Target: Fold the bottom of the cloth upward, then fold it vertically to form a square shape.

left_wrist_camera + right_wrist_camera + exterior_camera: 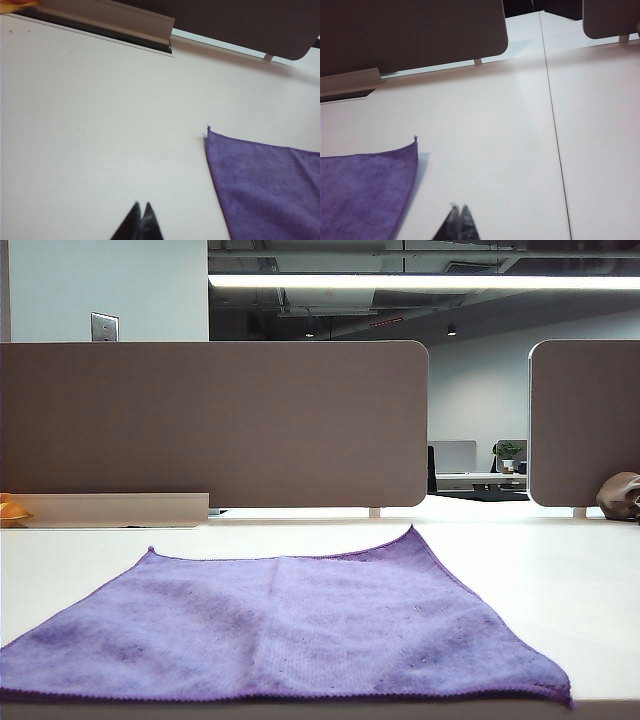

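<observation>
Between my closed, empty left gripper (141, 212) and right gripper (458, 215) the fuzzy purple square microfibre cloth (285, 630) lies flat and unfolded, both presumably hovering clear of it above the white table (560, 580).

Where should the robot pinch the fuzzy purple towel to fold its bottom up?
Probably at the two near corners of the flat purple microfibre towel, pinching the stitched near edge from the camera side. It lies spread out on the white table. The left gripper and right gripper are shut, hovering off the cloth.
</observation>
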Available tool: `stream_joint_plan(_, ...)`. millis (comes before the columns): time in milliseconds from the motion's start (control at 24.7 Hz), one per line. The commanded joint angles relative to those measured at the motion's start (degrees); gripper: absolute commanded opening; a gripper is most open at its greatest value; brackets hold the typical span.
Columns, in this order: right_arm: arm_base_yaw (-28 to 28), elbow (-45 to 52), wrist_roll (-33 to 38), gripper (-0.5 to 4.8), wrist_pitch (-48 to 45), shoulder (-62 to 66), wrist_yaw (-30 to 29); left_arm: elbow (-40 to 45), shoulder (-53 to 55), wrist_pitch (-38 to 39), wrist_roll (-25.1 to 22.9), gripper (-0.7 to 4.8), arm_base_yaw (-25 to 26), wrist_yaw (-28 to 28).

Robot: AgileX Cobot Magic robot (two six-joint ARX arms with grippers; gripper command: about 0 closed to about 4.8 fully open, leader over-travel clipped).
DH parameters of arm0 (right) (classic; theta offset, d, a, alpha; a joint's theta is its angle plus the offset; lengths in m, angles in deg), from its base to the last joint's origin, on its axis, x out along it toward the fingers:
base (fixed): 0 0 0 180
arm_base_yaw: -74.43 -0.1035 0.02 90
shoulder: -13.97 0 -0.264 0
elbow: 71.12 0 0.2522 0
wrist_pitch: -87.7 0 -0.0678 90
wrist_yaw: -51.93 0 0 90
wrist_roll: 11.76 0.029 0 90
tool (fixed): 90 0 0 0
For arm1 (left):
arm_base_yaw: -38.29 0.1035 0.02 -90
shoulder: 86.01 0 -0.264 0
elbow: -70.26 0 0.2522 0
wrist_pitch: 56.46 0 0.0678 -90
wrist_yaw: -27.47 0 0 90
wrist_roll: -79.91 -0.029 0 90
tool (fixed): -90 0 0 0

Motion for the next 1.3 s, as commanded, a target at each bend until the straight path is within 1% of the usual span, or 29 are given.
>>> stream_joint_plan(41, -0.04, 0.39, -0.07, -0.04, -0.83, 0.09, 0.13, 0.15, 0.04, -0.17, -0.04, -0.03, -0.02, 0.02)
stream_joint_plan(122, -0.07, 0.37, 0.09, -0.04, -0.94, 0.09, -0.09, 0.15, 0.04, -0.28, 0.55, -0.03, 0.00, 0.04)
stream_joint_plan(162, -0.13, 0.31, 0.24, -0.04, -1.09, 0.09, -0.66, 0.09, 0.04, -0.59, 1.88, -0.03, 0.00, 0.26)
stream_joint_plan(203, -0.13, -0.20, 1.40, -0.05, -1.40, 0.09, -2.60, -0.74, 0.04, -0.87, 7.02, -0.03, 0.00, 1.42)
stream_joint_plan(243, -0.13, -0.63, 2.86, -0.05, -1.53, 0.09, -3.65, -1.64, 0.04, -0.81, 9.79, -0.04, 0.00, 2.54)
stream_joint_plan(324, -0.13, -1.77, 5.64, -0.05, -1.40, 0.09, -5.53, -3.72, 0.04, -0.76, 12.31, -0.05, 0.00, 4.39)
stream_joint_plan(365, -0.13, -2.67, 6.93, -0.05, -1.18, 0.09, -7.10, -5.16, 0.04, -0.74, 12.33, -0.05, 0.00, 5.79)
stream_joint_plan(405, -0.13, -3.50, 7.87, -0.05, -0.90, 0.09, -8.26, -6.71, 0.04, -0.72, 11.91, -0.05, 0.00, 7.26)
stream_joint_plan(446, -0.11, -5.70, 9.11, -0.05, -0.04, 0.09, -10.73, -9.81, 0.04, -0.11, 10.71, -0.05, 0.00, 9.60)
stream_joint_plan(527, -0.11, -10.08, 10.86, -0.05, 2.38, 0.09, -12.90, -16.52, 0.04, 2.25, 10.01, -0.05, 0.00, 11.50)
stream_joint_plan(567, -0.11, -12.09, 10.86, -0.05, 3.52, 0.09, -13.16, -19.82, 0.04, 2.93, 9.11, -0.05, 0.00, 11.93)
stream_joint_plan(648, -0.02, -17.33, 10.34, -0.05, 5.27, 0.11, -12.50, -26.62, 0.07, 3.02, 5.22, -0.03, 0.00, 12.02)
stream_joint_plan(730, 0.07, -21.92, 8.37, -0.05, 5.57, 0.13, -11.50, -32.35, 0.07, 2.91, 0.96, -0.02, 0.00, 10.05)
stream_joint_plan(811, 0.07, -27.21, 4.87, -0.05, 9.46, 0.61, -11.63, -37.94, 0.09, 3.28, -1.62, -0.03, 0.00, 5.62)
stream_joint_plan(892, 0.07, -30.40, 1.36, -0.05, 13.64, 1.84, -11.96, -40.76, 0.37, 4.04, -2.19, -0.03, 0.00, 2.75)
stream_joint_plan(932, 0.02, -33.75, -3.08, -0.05, 18.27, 3.76, -11.96, -43.36, 1.31, 5.40, -4.07, -0.04, -0.02, 0.39)
stream_joint_plan(973, 0.02, -36.96, -6.97, -0.05, 22.32, 6.75, -12.00, -45.72, 3.06, 7.61, -6.49, -0.04, -0.02, -0.59)
stream_joint_plan(1013, 0.02, -38.38, -8.59, -0.05, 23.91, 8.39, -12.15, -47.32, 4.85, 9.62, -7.50, -0.04, -0.02, -0.66)
stream_joint_plan(1054, -0.07, -41.35, -12.22, -0.05, 26.73, 12.76, -14.88, -49.96, 9.03, 13.70, -7.48, -0.04, -0.02, -0.39)
stream_joint_plan(1175, -0.11, -44.96, -14.08, -0.05, 29.20, 20.87, -20.31, -53.79, 17.97, 21.44, -6.58, -0.04, -0.02, 5.31)
stream_joint_plan(1256, -0.11, -46.71, -14.05, -0.05, 29.92, 26.95, -24.35, -55.15, 24.74, 25.14, -4.04, -0.04, -0.04, 10.82)
stream_joint_plan(1297, -0.17, -47.80, -13.92, -0.05, 30.53, 33.09, -29.07, -55.25, 30.97, 27.06, -1.11, -0.03, -0.04, 17.11)
